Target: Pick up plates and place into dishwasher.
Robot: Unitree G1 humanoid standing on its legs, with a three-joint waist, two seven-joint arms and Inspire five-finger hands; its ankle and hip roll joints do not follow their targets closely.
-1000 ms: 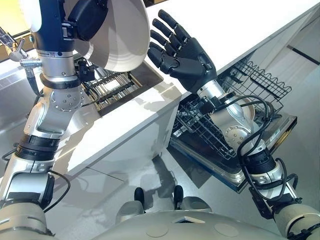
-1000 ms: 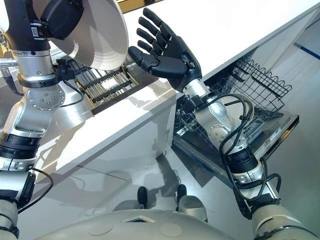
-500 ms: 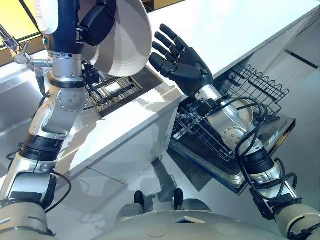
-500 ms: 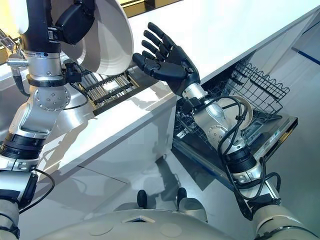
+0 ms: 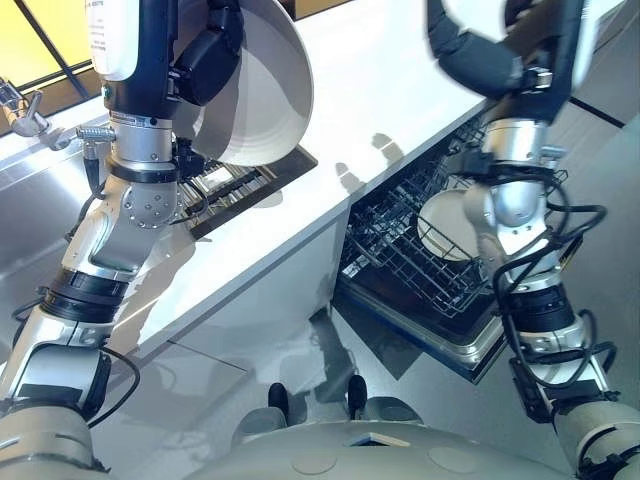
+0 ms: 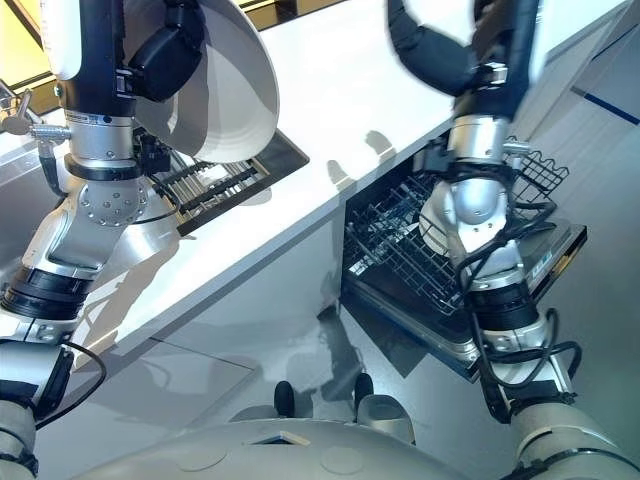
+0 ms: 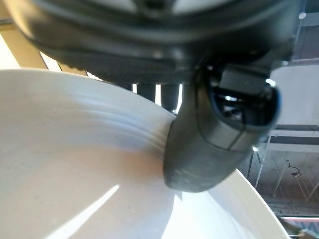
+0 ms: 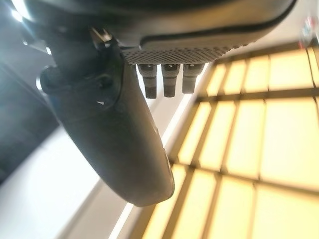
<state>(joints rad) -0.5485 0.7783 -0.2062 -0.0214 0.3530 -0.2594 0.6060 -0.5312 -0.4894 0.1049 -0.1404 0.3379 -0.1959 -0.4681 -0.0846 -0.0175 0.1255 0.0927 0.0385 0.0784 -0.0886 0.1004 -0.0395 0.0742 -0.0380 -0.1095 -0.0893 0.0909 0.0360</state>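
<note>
1. The fingers of the left hand reach behind the rim of the white plate. The thumb presses on the plate's face just inside that rim, so the hand is grasping the plate.
2. The plate is held high and steeply tilted, above the left part of the white worktop and well clear of it.
3. Below the plate, a dark slatted grid is sunk into the worktop. To the left of the grid are a steel sink and a tap.
4. The right hand is raised high over the right part of the worktop and looks blurred in both eye views. Its own wrist view shows the fingers and thumb stretched out and released, with nothing held between them.
5. Under the right end of the worktop, the dishwasher door lies folded down. The wire rack is pulled out over the door.
6. A white dish stands in that rack, just beside the right forearm. In the right eye view the arm partly covers it.
</note>
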